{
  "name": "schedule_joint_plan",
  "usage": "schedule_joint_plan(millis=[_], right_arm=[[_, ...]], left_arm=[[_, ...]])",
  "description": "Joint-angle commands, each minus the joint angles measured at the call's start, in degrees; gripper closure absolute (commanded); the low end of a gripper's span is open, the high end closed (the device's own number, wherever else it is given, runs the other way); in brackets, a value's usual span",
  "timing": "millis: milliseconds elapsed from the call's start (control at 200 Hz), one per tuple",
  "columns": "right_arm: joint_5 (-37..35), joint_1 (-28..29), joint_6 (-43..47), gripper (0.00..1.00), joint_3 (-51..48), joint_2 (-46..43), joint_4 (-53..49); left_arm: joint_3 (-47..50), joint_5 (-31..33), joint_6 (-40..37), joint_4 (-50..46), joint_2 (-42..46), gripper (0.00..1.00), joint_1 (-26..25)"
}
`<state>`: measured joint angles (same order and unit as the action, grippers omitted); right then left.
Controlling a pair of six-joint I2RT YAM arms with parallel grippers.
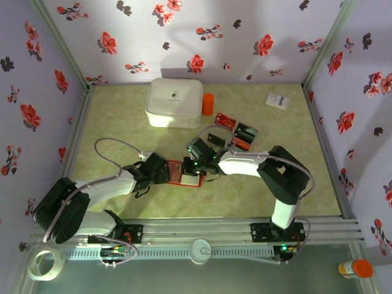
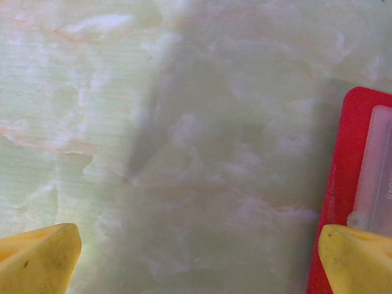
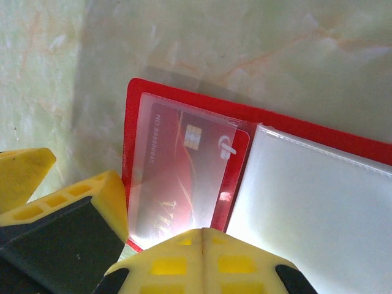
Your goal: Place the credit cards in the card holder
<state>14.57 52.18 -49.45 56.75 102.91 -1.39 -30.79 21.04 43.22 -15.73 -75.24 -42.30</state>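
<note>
One red card [image 3: 184,168] already sits tucked inside the open card holder [image 3: 184,99], which lies on the desk [image 1: 122,122] at near middle between the wide-released left hand [image 1: 160,170] and the clenched, seemingly empty right hand [image 1: 198,163], while several credit cards [image 1: 236,131] wait farther right.

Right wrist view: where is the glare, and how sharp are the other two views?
Right wrist: one clear pocket of the holder glares white; the red card in the other is readable. Left wrist: soft focus, a grey shadow crossing the table. Top external: even light, cards small and soft.
</note>
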Motion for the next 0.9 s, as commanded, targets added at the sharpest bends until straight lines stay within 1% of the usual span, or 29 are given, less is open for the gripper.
schedule_joint_plan(millis=[0, 545, 780, 895], right_arm=[[-1.15, 0.54, 0.72, 0.97, 1.29, 2.13, -0.26], [0.15, 0.69, 1.46, 0.97, 4.74, 7.36, -1.72], [0.80, 0.74, 2.06, 0.97, 6.65, 7.23, -2.98], [0.85, 0.70, 3.08, 0.97, 7.98, 4.95, -5.01]], left_arm=[[0.47, 1.73, 1.21, -1.35, 0.71, 0.00, 0.56], [1.17, 1.66, 1.29, -0.73, 1.58, 0.00, 0.60], [0.02, 1.55, 0.96, -1.22, 3.18, 0.00, 0.58], [-1.12, 1.61, 0.63, -2.23, 3.84, 0.00, 0.64]])
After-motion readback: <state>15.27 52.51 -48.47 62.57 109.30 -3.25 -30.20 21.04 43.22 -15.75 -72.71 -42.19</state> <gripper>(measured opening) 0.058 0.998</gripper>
